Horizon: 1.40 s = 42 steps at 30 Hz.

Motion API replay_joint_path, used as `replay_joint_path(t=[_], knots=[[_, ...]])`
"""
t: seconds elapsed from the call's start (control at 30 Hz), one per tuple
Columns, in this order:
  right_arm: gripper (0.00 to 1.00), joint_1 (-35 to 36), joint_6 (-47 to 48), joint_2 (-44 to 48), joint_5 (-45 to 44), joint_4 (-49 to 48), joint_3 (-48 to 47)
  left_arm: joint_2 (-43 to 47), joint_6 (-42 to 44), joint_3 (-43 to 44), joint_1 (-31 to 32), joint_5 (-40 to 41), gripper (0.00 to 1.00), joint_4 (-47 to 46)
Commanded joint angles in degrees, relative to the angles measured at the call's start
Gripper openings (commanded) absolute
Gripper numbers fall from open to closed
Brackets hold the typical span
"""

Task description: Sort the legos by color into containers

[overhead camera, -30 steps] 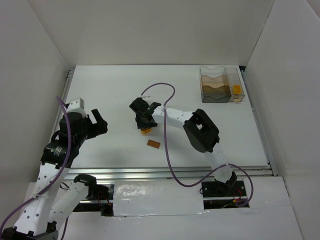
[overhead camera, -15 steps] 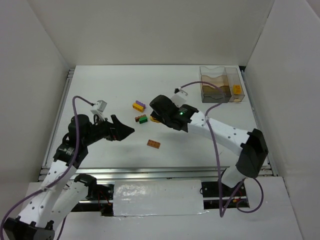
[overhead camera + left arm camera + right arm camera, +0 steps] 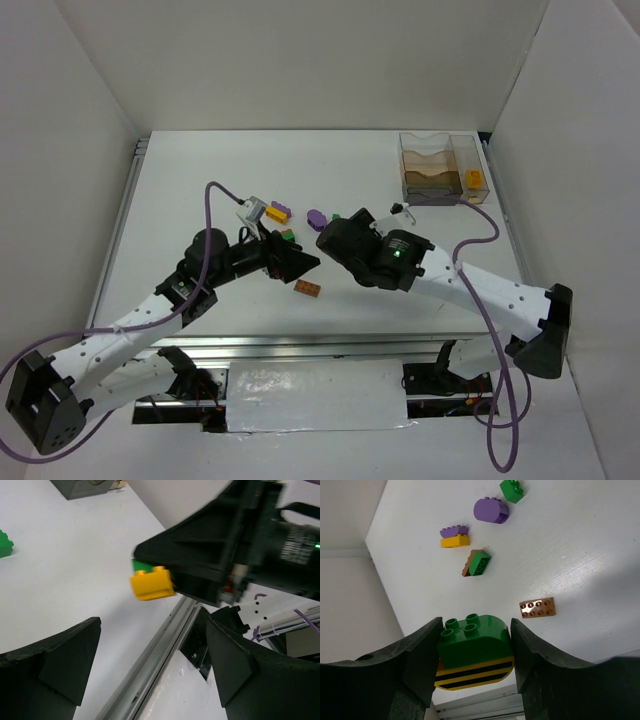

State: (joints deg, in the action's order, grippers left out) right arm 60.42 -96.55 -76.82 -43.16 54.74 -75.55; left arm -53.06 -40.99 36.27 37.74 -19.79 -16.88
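Note:
My right gripper (image 3: 474, 652) is shut on a stacked lego (image 3: 472, 647): a green rounded brick on a yellow, black-striped one, held above the table. In the top view this gripper (image 3: 323, 243) is mid-table. My left gripper (image 3: 298, 262) is open and empty, pointing at it. The left wrist view shows the held brick's yellow end (image 3: 151, 584) ahead of my open left gripper (image 3: 150, 680). On the table lie a purple-on-yellow brick (image 3: 454, 536), a purple rounded brick (image 3: 491, 510), a green brick (image 3: 512, 490), a green-and-brown brick (image 3: 478, 563) and a flat brown brick (image 3: 537, 607). The clear container (image 3: 443, 170) stands at the back right.
A yellow brick (image 3: 474, 179) sits in the container's right compartment. White walls enclose the table on three sides. The metal rail (image 3: 330, 345) runs along the near edge, close below both grippers. Purple cables loop from both arms.
My left arm has swung right to the table's middle, gripper open. My right arm has stretched out and its gripper has shifted right, uncovering several bricks behind it.

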Motion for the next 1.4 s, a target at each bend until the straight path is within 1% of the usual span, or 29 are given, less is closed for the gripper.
replay_joint_path(t=[0.0,0.07,0.17,0.3,0.43,0.6,0.73,0.83,0.87,0.93,0.97,1.03,1.07,1.13,1.2,1.23,1.27,1.3,1.33,1.37], knots=[[0.00,1.0,-5.6,3.3,-5.6,4.0,-0.1,-3.4,-0.3,1.9,2.3,4.2,0.98,-8.1],[0.00,1.1,-5.7,4.0,-5.7,5.0,-0.6,-4.1,-0.3,1.9,3.4,6.2,0.98,-9.0],[0.00,2.1,-4.4,5.1,-5.5,3.4,0.0,-4.4,-0.1,1.8,4.8,8.3,0.98,-10.6],[0.00,2.9,-4.2,5.0,-5.4,2.8,0.1,-5.0,0.1,3.4,5.4,7.4,0.97,-12.2],[0.00,3.3,-3.5,4.3,-5.8,2.8,-0.9,-7.0,0.3,5.3,6.1,7.2,0.95,-10.9],[0.00,4.3,-2.4,3.5,-6.4,1.9,-1.7,-8.8,-0.5,5.3,6.6,7.5,0.91,-12.6],[0.00,4.7,-3.5,2.1,-7.4,3.9,-3.1,-9.8,-0.8,5.5,7.1,7.9,0.87,-12.5],[0.00,4.9,-3.2,1.9,-8.3,4.2,-3.8,-10.2,-0.8,5.1,7.4,8.3,0.82,-12.7],[0.00,5.1,-3.3,1.9,-8.3,4.3,-3.8,-10.2,-0.6,5.0,7.4,8.3,0.75,-13.1],[0.00,5.1,-2.4,2.2,-8.3,3.5,-3.6,-10.1,-0.3,5.2,7.4,8.5,0.72,-12.9],[0.00,5.1,-1.3,2.3,-8.1,2.5,-3.3,-10.2,0.0,5.6,7.4,8.5,0.66,-12.7],[0.00,5.6,0.8,2.7,-7.6,0.4,-2.5,-10.3,0.8,6.1,7.4,8.6,0.59,-11.8],[0.00,5.7,1.5,2.8,-7.5,-0.3,-2.2,-10.5,1.1,6.5,7.4,8.6,0.49,-11.5],[0.00,6.0,3.0,3.5,-7.4,-2.1,-1.2,-10.6,1.5,6.9,7.4,8.8,0.38,-10.6],[0.00,6.2,6.8,4.7,-6.3,-6.3,0.0,-10.7,1.9,7.1,7.4,9.1,0.35,-10.4],[0.00,6.2,7.9,5.2,-5.9,-7.6,1.4,-10.8,2.0,7.1,7.4,8.9,0.31,-10.6],[0.00,6.3,9.3,5.6,-5.4,-9.4,2.2,-10.8,2.1,7.1,7.4,8.9,0.22,-10.5],[0.02,6.3,12.7,6.8,-4.7,-13.4,3.0,-10.9,2.3,7.1,7.4,8.9,0.16,-10.5],[0.03,6.2,13.7,7.4,-3.6,-15.0,4.9,-10.8,2.3,7.2,7.4,8.7,0.03,-10.4],[0.07,6.3,15.4,8.1,-2.9,-17.1,6.0,-10.8,2.8,7.4,7.4,8.1,0.00,-10.4]])
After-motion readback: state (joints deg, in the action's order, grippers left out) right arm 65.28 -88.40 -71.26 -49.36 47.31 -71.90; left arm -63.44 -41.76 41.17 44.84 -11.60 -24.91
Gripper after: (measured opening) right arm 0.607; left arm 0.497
